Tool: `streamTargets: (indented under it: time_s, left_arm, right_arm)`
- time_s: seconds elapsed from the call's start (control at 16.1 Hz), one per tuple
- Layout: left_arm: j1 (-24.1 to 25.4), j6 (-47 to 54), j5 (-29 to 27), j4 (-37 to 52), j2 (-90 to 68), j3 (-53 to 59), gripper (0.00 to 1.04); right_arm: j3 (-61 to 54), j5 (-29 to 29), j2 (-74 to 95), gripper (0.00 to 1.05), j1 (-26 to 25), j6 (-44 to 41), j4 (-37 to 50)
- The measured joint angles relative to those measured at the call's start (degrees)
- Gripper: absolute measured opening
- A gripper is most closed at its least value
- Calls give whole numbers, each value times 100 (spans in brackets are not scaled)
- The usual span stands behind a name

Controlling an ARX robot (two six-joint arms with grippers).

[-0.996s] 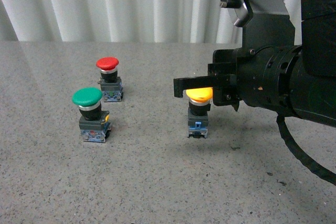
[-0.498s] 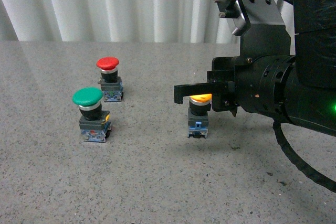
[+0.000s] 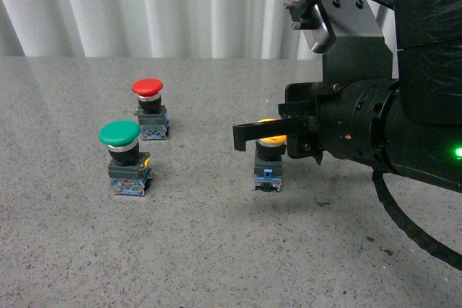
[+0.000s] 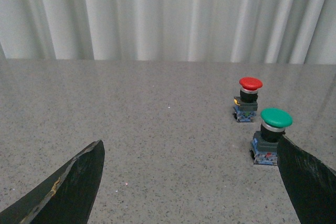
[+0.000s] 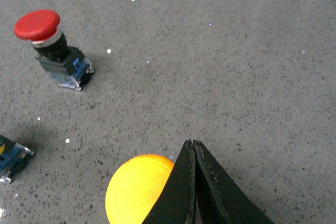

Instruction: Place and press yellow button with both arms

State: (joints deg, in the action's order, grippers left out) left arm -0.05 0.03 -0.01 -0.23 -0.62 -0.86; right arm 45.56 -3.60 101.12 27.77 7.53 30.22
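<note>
Front view: got the yellow button (image 3: 267, 169) standing upright on the grey speckled tabletop (image 3: 216, 250), a bit right of the middle. Right hand (image 3: 240, 135) reaching in from the right, fingers (image 3: 260, 129) pinched together with nothing between them and lying flat across the top of the yellow cap. Looks like touching, can't swear to it. Only a sliver of lit yellow-orange showing under them. Green button (image 3: 120, 158) off to the left, red button (image 3: 149, 107) just behind it, farther back, both well apart from the yellow one. White curtain (image 3: 180, 5) along the far edge.

Left wrist view: left hand (image 4: 189, 144) spread wide, one dark finger (image 4: 73, 182) in each lower corner, holding nothing, hanging above bare tabletop. Red button (image 4: 250, 98) and green button (image 4: 272, 136) up ahead near each other, green nearer, red farther, same curtain (image 4: 157, 14) behind.

Right wrist view: looking straight down the shut fingers (image 5: 194, 187), pressed tight together, tip right over the edge of the round yellow cap (image 5: 137, 190). Red button (image 5: 48, 46) well off on the tabletop, plus a scrap of dark and blue base (image 5: 10, 158) at the frame edge, can't tell whose.
</note>
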Motion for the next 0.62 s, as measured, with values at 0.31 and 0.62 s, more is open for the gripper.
streamTargets:
  time_s: [0.31, 0.62]
  left_arm:
    - [0, 0, 0, -2, 0, 0, 98]
    - [0, 0, 0, -2, 0, 0, 98]
  right_arm:
    - [72, -42, -39, 2, 35, -162, -173]
    - [-315, 382, -931, 2, 118, 234, 1683]
